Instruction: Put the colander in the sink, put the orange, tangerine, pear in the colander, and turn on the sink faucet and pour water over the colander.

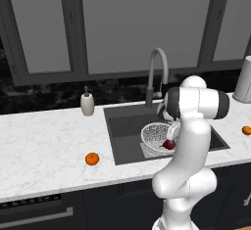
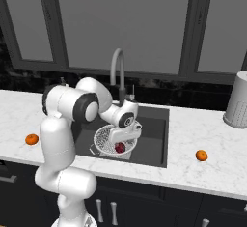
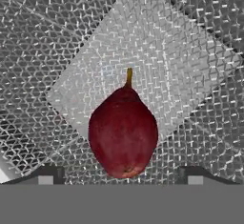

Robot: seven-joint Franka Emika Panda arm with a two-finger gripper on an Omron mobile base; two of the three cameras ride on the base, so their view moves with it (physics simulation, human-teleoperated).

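Gripper [image 3: 122,174] low inside the colander [image 1: 156,137] in the sink [image 1: 127,126], fingers spread wide and holding nothing, the pear [image 3: 123,131] lying loose on the mesh between them.

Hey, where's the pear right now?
The pear lies inside the colander in the sink, directly below the tool, whose tips stand either side of it.

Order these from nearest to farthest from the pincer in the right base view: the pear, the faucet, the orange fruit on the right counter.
1. Pear: in the colander, just below the pincer.
2. Faucet: behind the sink.
3. Orange fruit: on the counter, right of the sink.
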